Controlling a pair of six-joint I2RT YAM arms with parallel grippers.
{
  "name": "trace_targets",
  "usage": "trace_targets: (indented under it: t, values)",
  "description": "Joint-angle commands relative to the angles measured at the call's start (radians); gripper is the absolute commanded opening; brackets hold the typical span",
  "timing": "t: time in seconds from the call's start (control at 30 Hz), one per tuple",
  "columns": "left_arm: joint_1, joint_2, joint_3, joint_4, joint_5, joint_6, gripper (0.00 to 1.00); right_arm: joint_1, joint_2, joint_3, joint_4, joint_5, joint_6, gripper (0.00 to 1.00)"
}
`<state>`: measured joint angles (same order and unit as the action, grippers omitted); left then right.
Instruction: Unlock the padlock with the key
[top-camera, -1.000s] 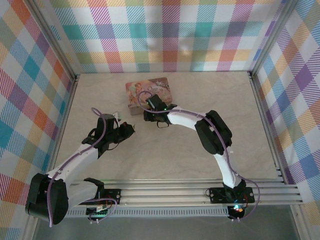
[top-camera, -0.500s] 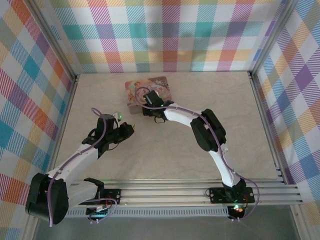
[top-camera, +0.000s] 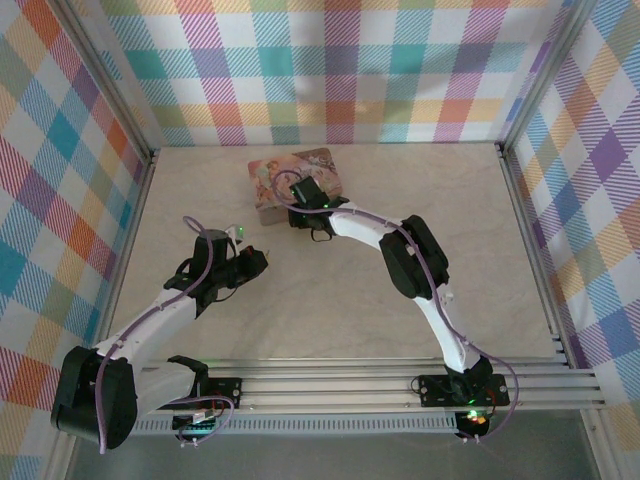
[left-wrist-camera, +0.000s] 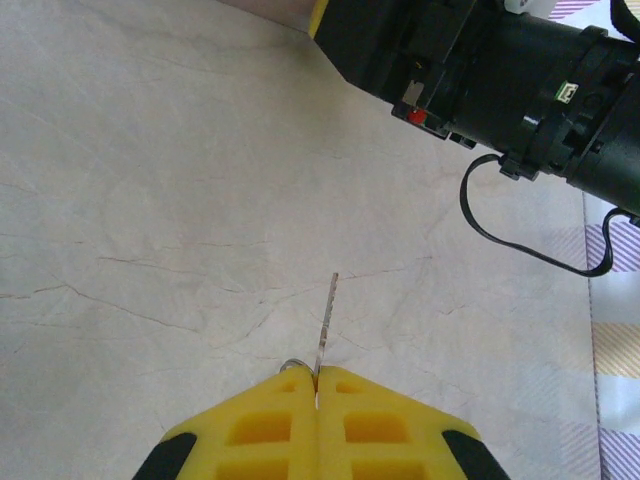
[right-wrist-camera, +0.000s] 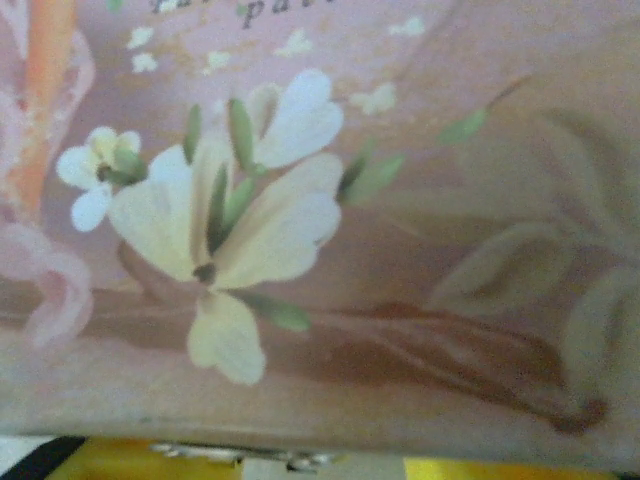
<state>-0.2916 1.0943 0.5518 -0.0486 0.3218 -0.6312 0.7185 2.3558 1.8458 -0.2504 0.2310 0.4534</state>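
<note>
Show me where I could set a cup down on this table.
Widest bare table: right of the right arm, up to the right wall. Also open: the near middle between it and the left arm, and the far left corner beside the tin. Crowded: around the right gripper at the tin, with the left gripper and its key nearby.

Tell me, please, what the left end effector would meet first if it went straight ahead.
Probably the right arm's black housing: the left end effector, shut on the key, points at it across bare table; depth is unclear.
</note>
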Motion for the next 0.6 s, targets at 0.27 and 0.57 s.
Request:
trace_targets:
  t: [0.27,0.57]
  values:
    - [0.018,-0.001,0.01,0.007,0.025,0.079,0.0,-0.032,-0.033,-0.01,-0.043,-0.043,-0.031,0.08]
    - [0.014,0.157,0.004,0.292,0.209,0.086,0.0,-0.074,-0.204,-0.195,-0.027,-0.096,-0.088,0.0]
